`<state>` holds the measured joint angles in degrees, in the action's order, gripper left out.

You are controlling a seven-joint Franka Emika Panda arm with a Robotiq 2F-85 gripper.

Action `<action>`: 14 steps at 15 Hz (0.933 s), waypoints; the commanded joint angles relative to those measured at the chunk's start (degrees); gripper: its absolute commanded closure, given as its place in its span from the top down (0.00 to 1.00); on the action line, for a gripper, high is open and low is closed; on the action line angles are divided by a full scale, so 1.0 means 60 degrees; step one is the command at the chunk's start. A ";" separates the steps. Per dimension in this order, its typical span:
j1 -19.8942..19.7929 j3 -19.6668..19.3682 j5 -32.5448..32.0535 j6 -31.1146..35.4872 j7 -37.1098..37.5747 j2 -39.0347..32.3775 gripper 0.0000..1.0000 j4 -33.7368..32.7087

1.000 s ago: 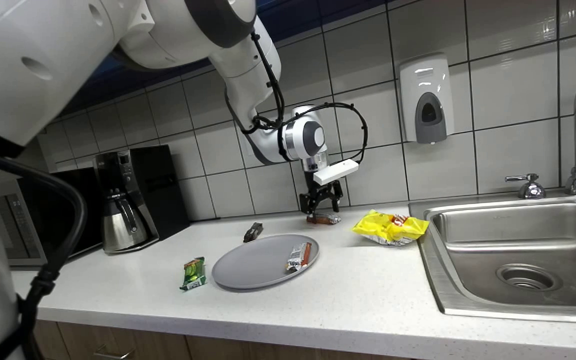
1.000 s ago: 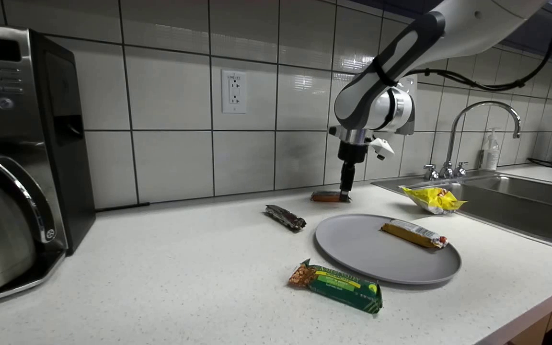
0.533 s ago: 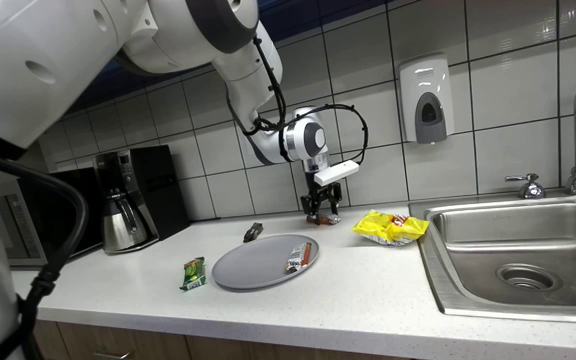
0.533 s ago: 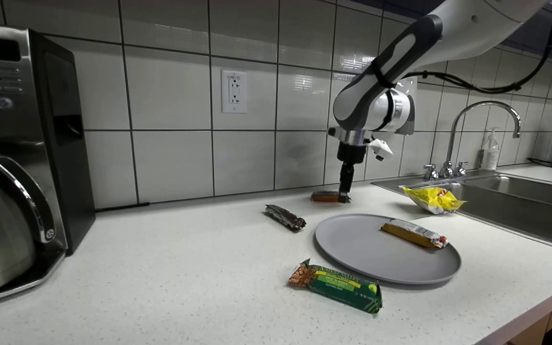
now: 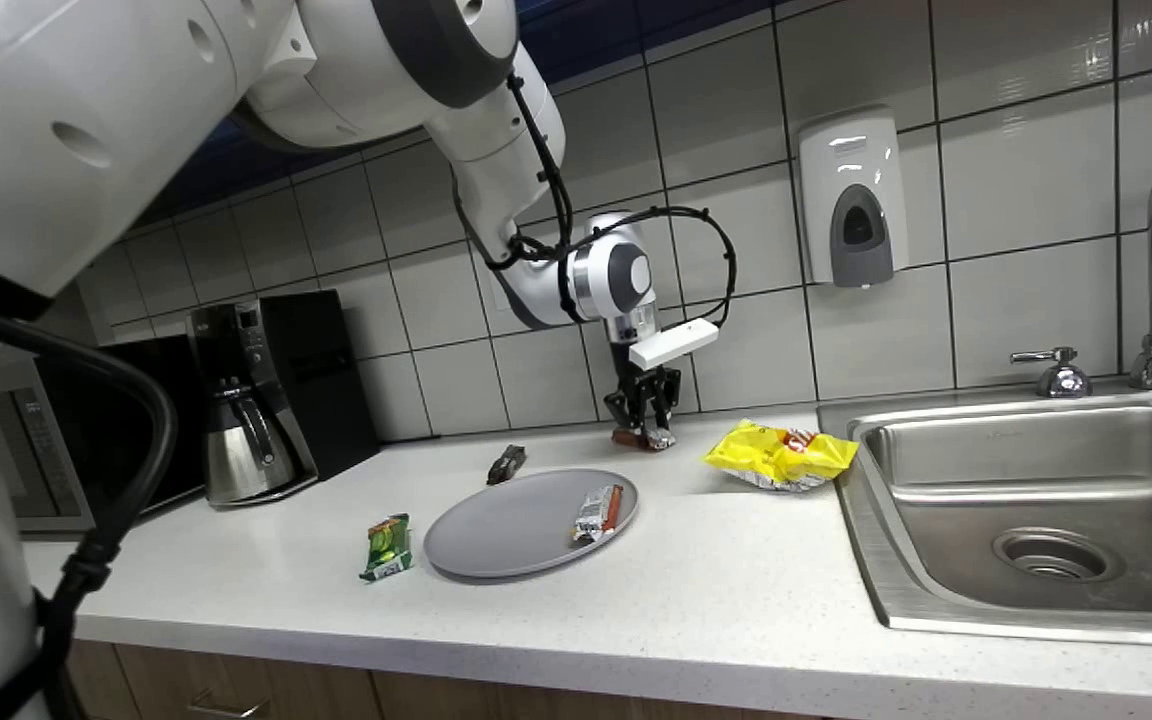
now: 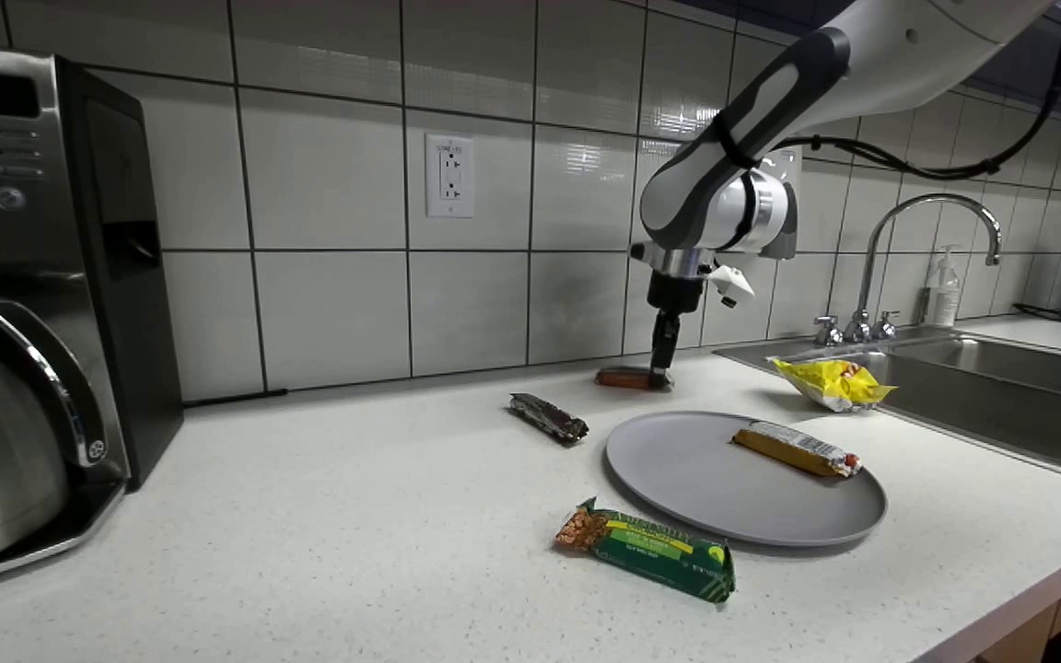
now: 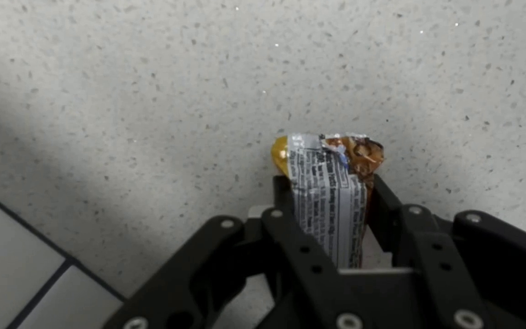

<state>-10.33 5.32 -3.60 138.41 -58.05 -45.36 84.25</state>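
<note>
In the wrist view my gripper (image 7: 331, 189) is closed around a snack bar (image 7: 324, 205) with a silver printed back and brown and yellow edges. Both fingers (image 7: 383, 212) press against its long sides, and its crimped end sticks out past the tips. The bar still lies on the counter by the tiled wall. In an exterior view the black gripper (image 5: 644, 432) points down over it and covers its middle. From the opposite angle the bar's orange-brown end (image 6: 621, 378) shows beside the fingers.
A grey plate (image 5: 496, 525) holds another wrapped bar (image 5: 596, 515). Around it lie a dark bar (image 6: 549, 417), a green bar (image 6: 655, 552) and a yellow bag (image 5: 781, 455) near the sink (image 5: 1016, 610). The coffee maker (image 5: 311, 370) stands beside the wall.
The fingers have come together from wide apart onto the bar, which has turned and shifted slightly between them. The arm has lowered a touch; everything else is unmoved.
</note>
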 commanded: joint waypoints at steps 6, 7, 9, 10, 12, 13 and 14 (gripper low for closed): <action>-0.0194 0.0112 0.0032 -0.0290 -0.0607 0.0330 0.18 0.0159; -0.0214 0.0112 0.0037 -0.0266 -0.0648 0.0440 0.18 0.0303; -0.0249 0.0127 0.0053 -0.0184 -0.0722 0.0661 0.18 0.0594; -0.0260 0.0131 0.0057 -0.0163 -0.0745 0.0784 0.18 0.0753; -0.0240 0.0088 0.0058 -0.0137 -0.0677 0.1014 0.18 0.1046; -0.0260 0.0103 0.0087 -0.0110 -0.0688 0.1166 0.18 0.1248; -0.0252 0.0092 0.0077 -0.0063 -0.0685 0.1321 0.18 0.1448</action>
<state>-10.95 5.32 -3.60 138.32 -60.36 -42.33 87.47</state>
